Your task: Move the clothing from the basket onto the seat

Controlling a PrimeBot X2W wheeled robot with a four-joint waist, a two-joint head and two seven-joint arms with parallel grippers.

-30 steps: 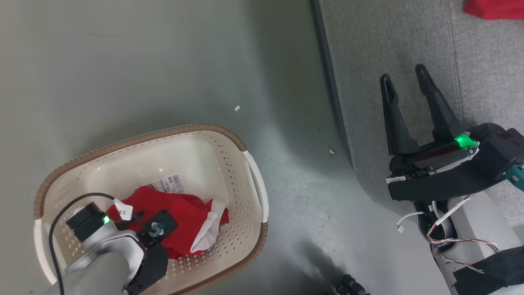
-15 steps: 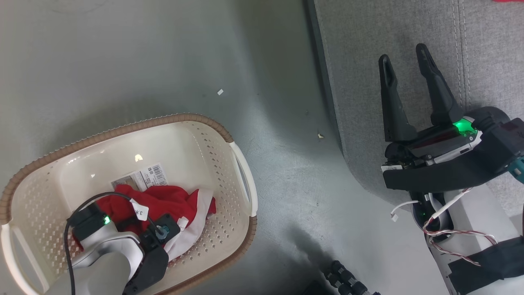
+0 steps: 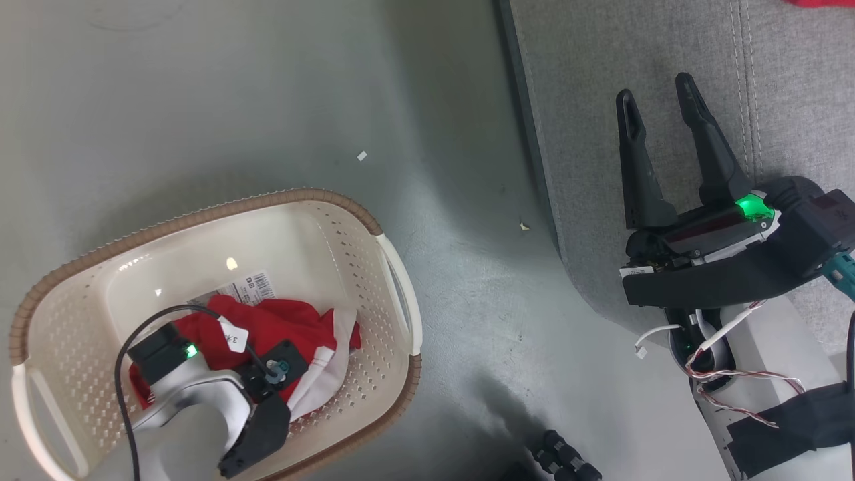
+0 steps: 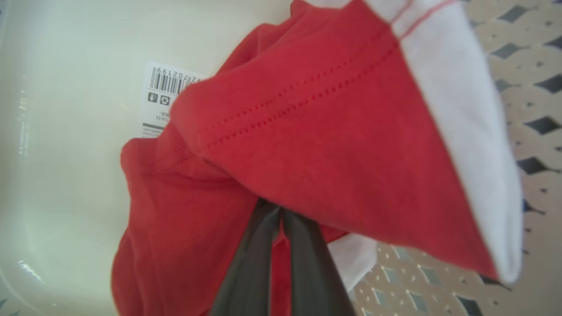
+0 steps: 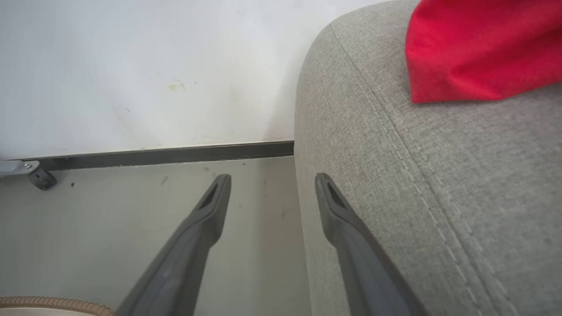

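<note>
Left gripper (image 4: 281,211) has snapped shut since a second ago; its dark fingers (image 4: 252,263) are now pressed together on a fold of the red garment (image 4: 316,145). The slight shift of everything in the head view is the camera moving, not the things. The garment is bunched in the bottom of the basket (image 3: 267,199), red with a white trim band showing on the side toward the seat. The left wrist sits on top of it in the head view. A barcode label (image 4: 169,94) on the basket floor is partly covered by the fabric. The basket stands on the grey floor (image 3: 267,87), left of the seat (image 3: 588,147) and apart from it. Right gripper (image 3: 654,90) hangs at the seat's near edge, fingers spread wide with nothing between them. In the right wrist view one finger lies over the floor and the other over the cushion edge. A second red piece (image 5: 474,48) lies on the seat beyond the right gripper, not touching it.
</note>
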